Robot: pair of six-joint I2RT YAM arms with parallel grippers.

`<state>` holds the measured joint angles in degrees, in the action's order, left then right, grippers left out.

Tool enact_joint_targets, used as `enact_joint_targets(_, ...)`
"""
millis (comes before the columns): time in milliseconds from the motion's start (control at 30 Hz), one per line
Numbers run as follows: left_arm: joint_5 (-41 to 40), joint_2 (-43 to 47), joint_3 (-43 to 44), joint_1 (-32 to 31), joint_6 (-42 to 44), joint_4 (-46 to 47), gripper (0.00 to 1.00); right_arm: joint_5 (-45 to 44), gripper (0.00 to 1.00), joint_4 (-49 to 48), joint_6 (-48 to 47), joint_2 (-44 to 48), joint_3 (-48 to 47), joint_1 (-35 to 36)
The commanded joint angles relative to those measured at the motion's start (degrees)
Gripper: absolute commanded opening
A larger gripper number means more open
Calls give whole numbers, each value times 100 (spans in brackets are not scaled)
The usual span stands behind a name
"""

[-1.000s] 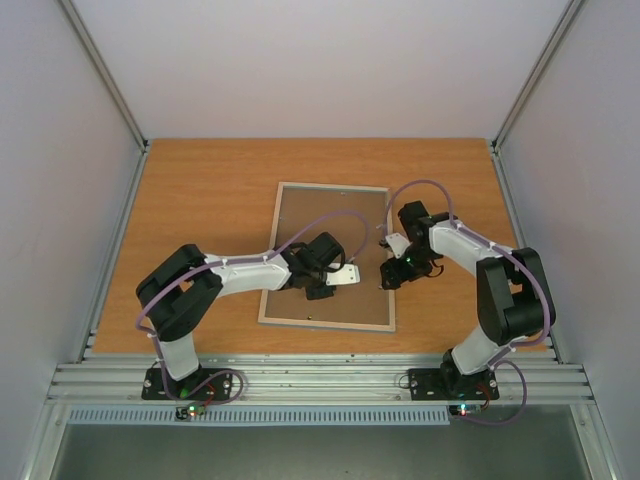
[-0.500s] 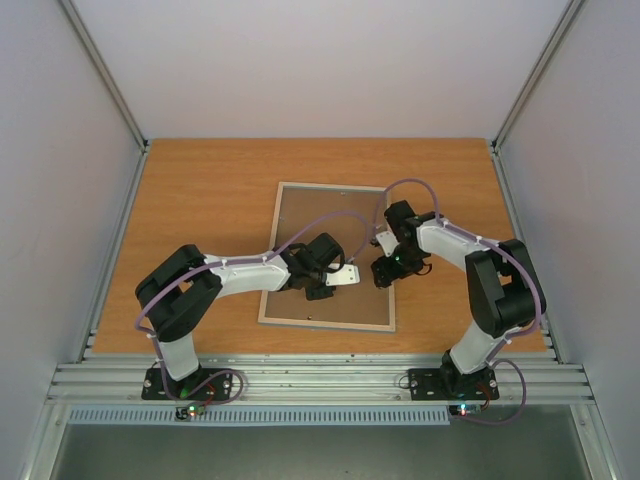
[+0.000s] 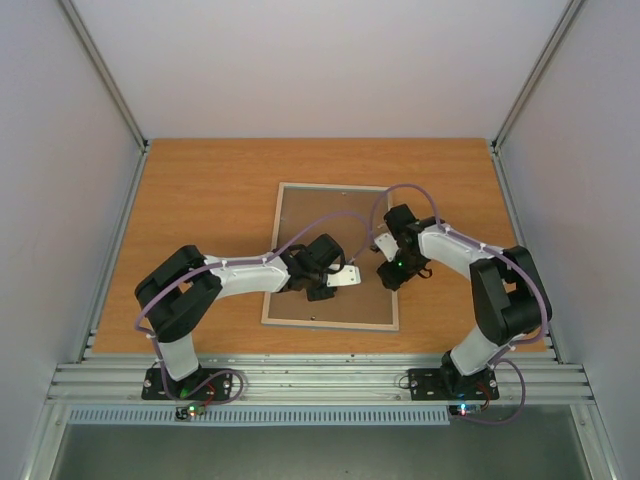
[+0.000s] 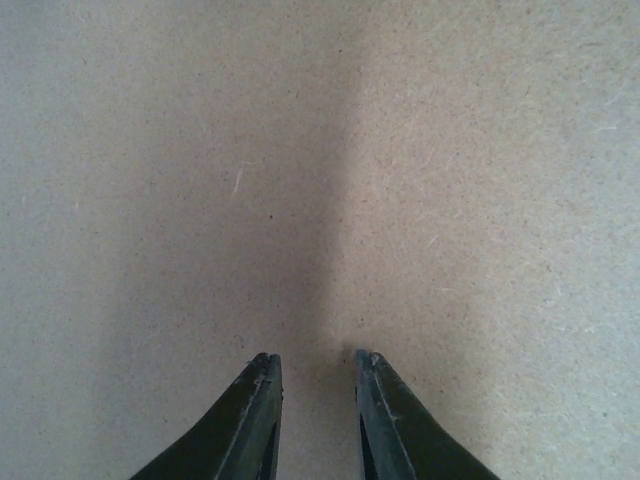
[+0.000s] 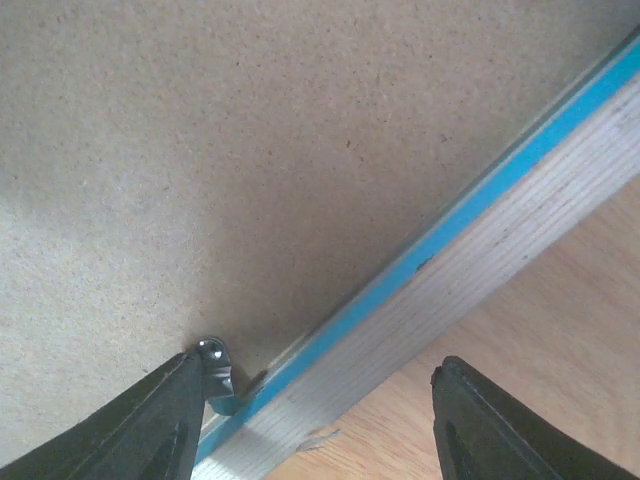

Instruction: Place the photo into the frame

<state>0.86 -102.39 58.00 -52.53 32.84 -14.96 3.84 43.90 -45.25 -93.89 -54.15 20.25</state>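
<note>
Right wrist view: right gripper (image 5: pixel 320 362), jaws apart and empty, should swing the frame (image 5: pixel 520 190)'s metal tab (image 5: pixel 215 375) flat over the backing board (image 5: pixel 200 150); left gripper (image 4: pixel 315 358), slightly parted, holds nothing.

The left arm (image 3: pixel 238 273) and right arm (image 3: pixel 456 246) were built of white links and black joints; lilac cables (image 3: pixel 322 218) were looped alongside.
</note>
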Motion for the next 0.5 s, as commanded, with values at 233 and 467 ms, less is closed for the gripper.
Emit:
enact_joint_targets(233, 43, 0, -175, -25, 95, -182, 21, -990, 40, -51, -581, 176, 124, -30)
enact_joint_targets(467, 120, 3, -175, -18, 86, -168, 21, 41, 45, 524, -187, 290, -456, -135)
